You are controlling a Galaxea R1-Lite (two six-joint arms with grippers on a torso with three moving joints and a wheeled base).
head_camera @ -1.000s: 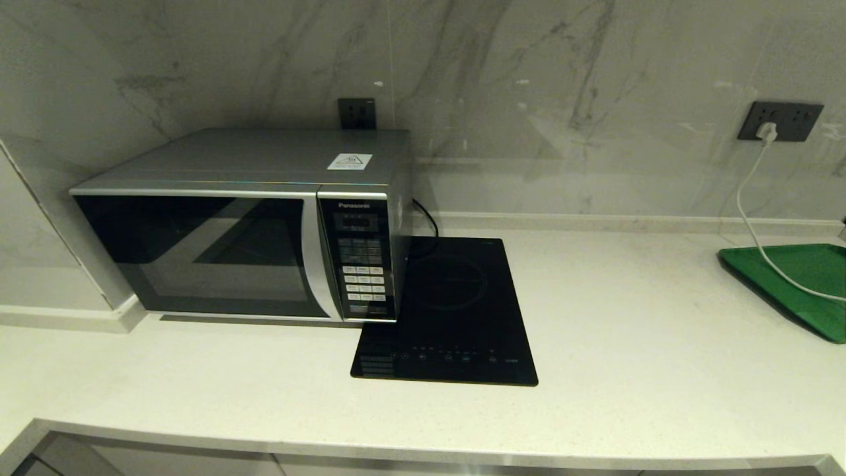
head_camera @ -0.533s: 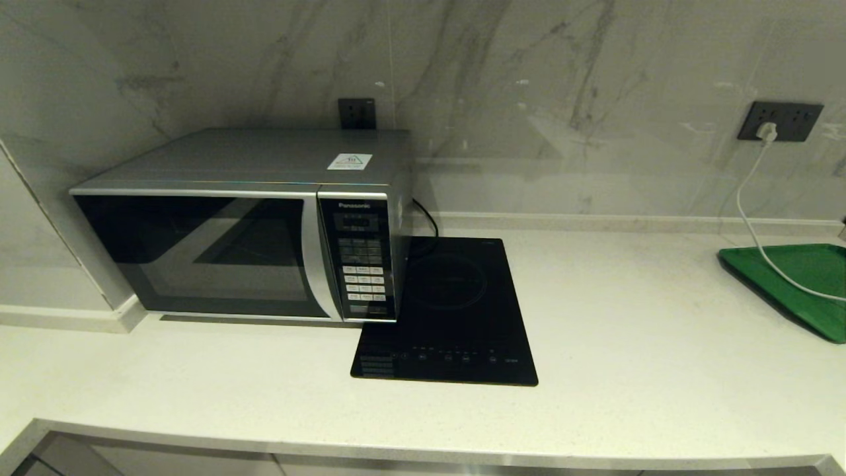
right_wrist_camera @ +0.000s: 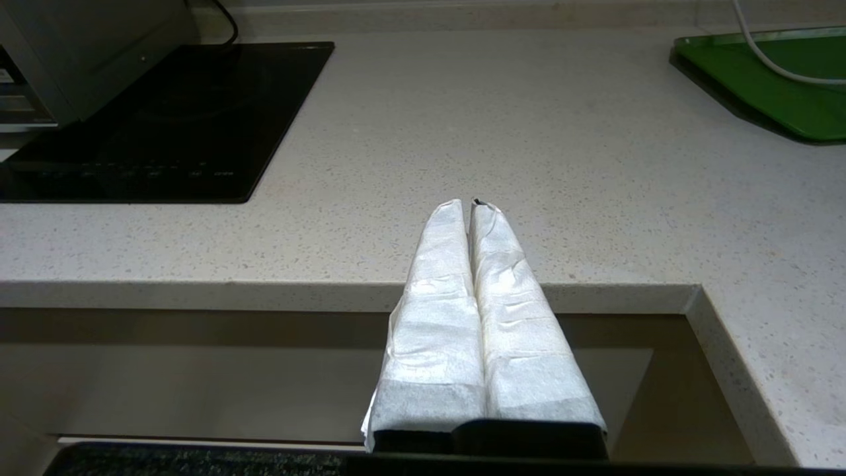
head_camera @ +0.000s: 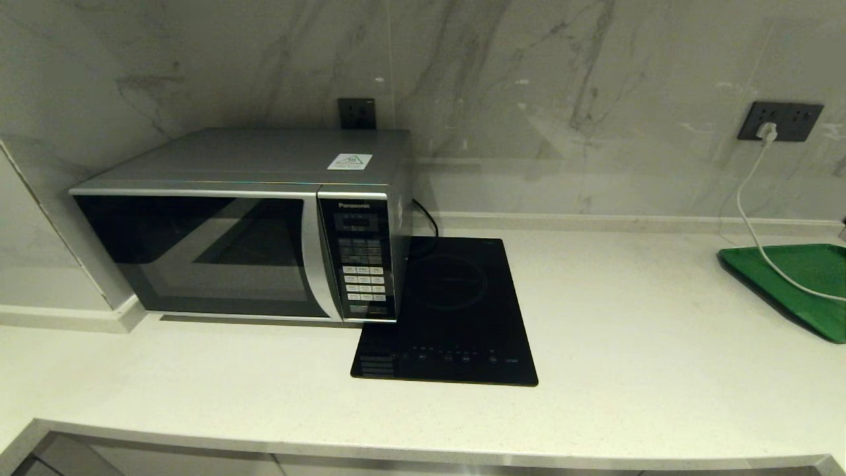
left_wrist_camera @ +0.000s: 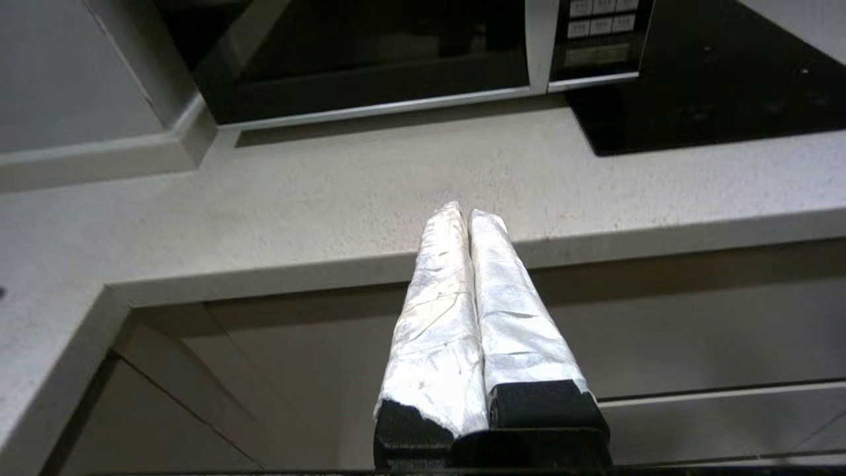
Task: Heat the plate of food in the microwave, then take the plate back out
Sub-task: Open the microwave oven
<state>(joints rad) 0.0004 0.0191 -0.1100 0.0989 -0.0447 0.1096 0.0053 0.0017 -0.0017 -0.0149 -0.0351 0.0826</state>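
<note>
The silver microwave (head_camera: 238,225) stands at the back left of the counter with its dark glass door closed; its lower front edge (left_wrist_camera: 396,66) also shows in the left wrist view. The plate of food is out of view. My left gripper (left_wrist_camera: 468,213) hangs shut and empty just off the counter's front edge, in front of the microwave. My right gripper (right_wrist_camera: 468,206) is shut and empty too, at the front edge further right. Neither arm shows in the head view.
A flat black induction hob (head_camera: 449,311) lies right beside the microwave. A green tray (head_camera: 793,284) sits at the far right with a white cable (head_camera: 750,218) running over it from a wall socket. The pale counter (head_camera: 628,330) has a recessed front edge.
</note>
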